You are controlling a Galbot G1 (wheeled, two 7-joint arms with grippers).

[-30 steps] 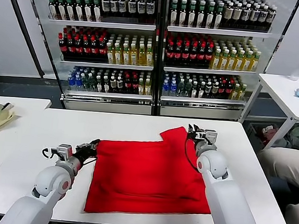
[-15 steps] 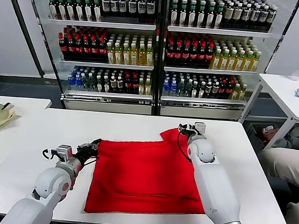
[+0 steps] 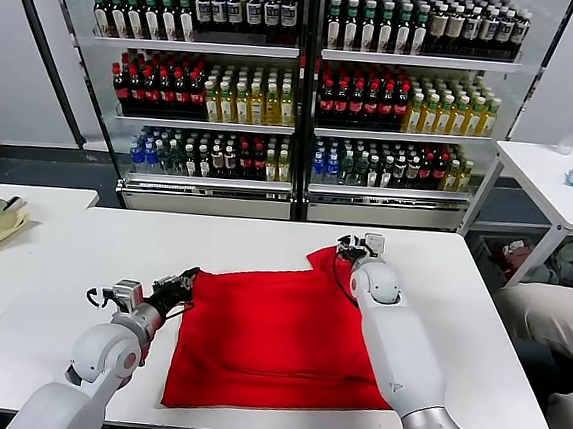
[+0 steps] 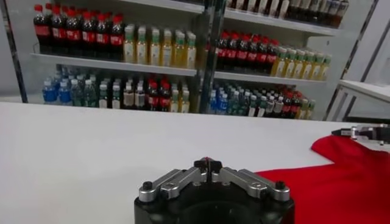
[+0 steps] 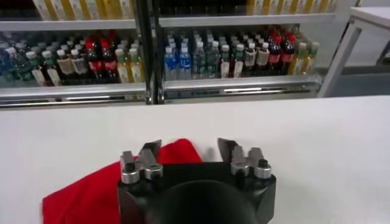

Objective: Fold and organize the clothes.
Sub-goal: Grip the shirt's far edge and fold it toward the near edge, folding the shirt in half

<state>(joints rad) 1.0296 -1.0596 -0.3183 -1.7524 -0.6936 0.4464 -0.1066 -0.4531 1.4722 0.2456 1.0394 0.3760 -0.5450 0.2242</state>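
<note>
Red T-shirt (image 3: 276, 339) lies spread flat on white worktop (image 3: 82, 257), one sleeve toward far edge. L gripper (image 3: 182, 286) at shirt's far-left corner, fingers clenched, pinching the cloth. R gripper (image 5: 190, 151) over far sleeve tip, fingers (image 5: 148, 152) apart, grasping nothing. Bottle shelves (image 3: 297, 95) behind.
</note>
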